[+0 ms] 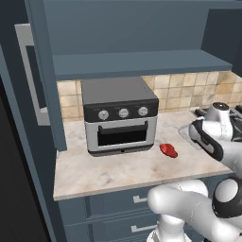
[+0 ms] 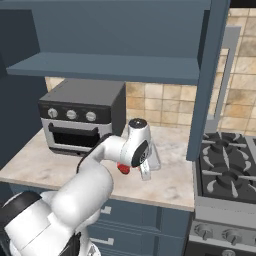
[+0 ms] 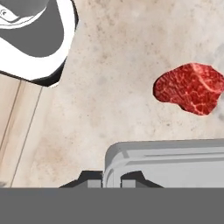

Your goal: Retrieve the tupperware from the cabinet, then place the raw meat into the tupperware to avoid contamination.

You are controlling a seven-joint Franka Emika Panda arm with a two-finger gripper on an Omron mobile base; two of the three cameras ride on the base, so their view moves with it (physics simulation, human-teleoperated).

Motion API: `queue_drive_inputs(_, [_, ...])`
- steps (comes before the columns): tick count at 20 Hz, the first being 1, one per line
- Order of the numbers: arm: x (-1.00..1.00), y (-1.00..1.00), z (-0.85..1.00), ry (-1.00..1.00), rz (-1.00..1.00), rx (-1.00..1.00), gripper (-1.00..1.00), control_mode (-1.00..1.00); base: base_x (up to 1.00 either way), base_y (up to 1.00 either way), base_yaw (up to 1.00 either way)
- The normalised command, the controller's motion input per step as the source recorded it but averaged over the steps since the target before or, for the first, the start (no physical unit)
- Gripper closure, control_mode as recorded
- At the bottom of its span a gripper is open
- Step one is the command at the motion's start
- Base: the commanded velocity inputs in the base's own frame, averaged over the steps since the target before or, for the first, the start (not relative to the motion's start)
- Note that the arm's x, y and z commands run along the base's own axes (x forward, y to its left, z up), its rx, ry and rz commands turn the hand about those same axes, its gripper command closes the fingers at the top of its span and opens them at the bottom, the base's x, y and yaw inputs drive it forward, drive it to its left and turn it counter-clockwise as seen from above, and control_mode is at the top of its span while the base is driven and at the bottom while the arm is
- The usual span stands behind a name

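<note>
Hand view, bottom centre: dark two-finger gripper [image 3: 112, 178] pinched on the rim of the pale translucent plastic tupperware [image 3: 166, 162], presumably to set it down near the meat. Its right end is cut off by the frame. Upper right: glossy red raw meat [image 3: 189, 88] lies apart on the beige marble counter [image 3: 113, 78]. Base views: the grey toaster oven [image 1: 119, 116]; blue-grey cabinet [image 1: 137, 33] doors stand open.
</note>
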Motion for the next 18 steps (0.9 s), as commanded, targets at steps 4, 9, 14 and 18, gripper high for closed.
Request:
queue_drive_inputs(4, [0.21,-0.4,-0.33,0.0,0.04,0.0,1.0,-1.0,0.0,0.0,0.0])
queue_drive_inputs(9, [0.02,-0.08,-0.17,0.01,0.01,0.0,1.0,-1.0,0.0,0.0,0.0])
queue_drive_inputs(14, [0.08,0.0,-0.08,0.01,0.0,0.0,1.0,-1.0,0.0,0.0,0.0])
queue_drive_inputs(18, [0.22,0.0,-0.26,0.0,0.0,-0.01,1.0,-1.0,0.0,0.0,0.0])
